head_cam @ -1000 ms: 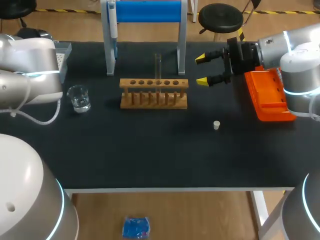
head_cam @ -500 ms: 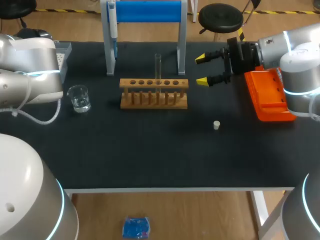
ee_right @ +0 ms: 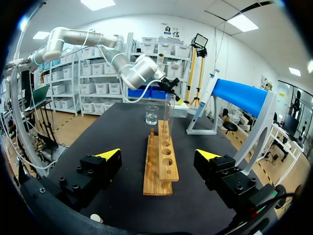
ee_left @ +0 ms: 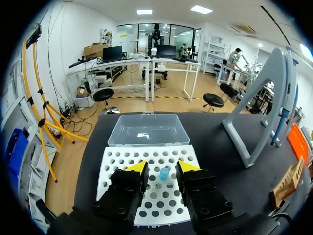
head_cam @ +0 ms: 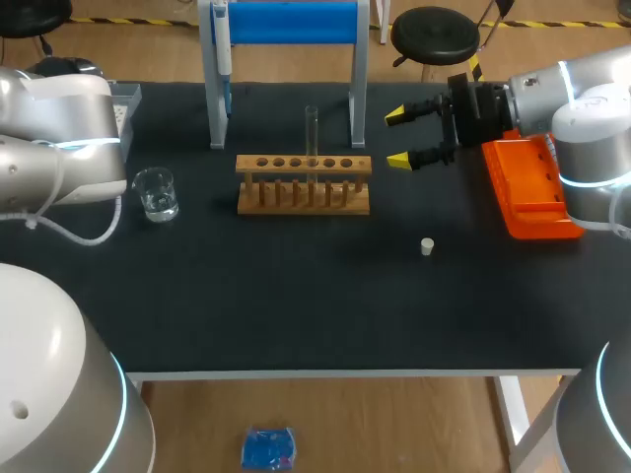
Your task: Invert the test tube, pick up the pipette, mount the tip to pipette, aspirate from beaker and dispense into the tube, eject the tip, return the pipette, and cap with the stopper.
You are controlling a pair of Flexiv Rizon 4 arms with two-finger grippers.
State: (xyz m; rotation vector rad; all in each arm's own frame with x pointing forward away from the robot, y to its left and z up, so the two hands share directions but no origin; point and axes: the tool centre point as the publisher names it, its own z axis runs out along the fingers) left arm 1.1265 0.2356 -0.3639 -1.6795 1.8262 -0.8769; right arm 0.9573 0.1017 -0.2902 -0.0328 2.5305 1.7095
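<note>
Over the black table (head_cam: 296,315), the head camera gives me my right arm (head_cam: 582,128) coming in from the right, with the right gripper (head_cam: 396,138) held off the right end of the wooden rack (head_cam: 304,197) and apart from it. Its yellow-tipped fingers are spread wide with nothing between them. The test tube (head_cam: 312,133) stands upright in one of the rack's middle holes. The beaker (head_cam: 156,193), with clear liquid in it, sits well to the left of the rack, near my left arm (head_cam: 59,168). The stopper (head_cam: 427,246) lies alone on the cloth, nearer me and to the right of the rack. The pipette (head_cam: 223,49) hangs at the left post of the blue-topped stand (head_cam: 286,25) behind the rack, and an orange tray (head_cam: 532,197) lies beside my right arm. From the left wrist camera, the left gripper (ee_left: 162,167) hangs over a white tip holder (ee_left: 117,161) with its fingers parted. A single blue tip (ee_left: 164,174) sits in the holder under the gap, and neither finger touches it. A clear box (ee_left: 148,130) lies just ahead of the holder. From the right wrist camera, the spread fingers look straight down the length of the rack. The tube rises from a hole ahead of them, with the beaker and my left arm farther on. The pipette hangs on its stand off to one side, and the stopper lies on the cloth below one finger.
</note>
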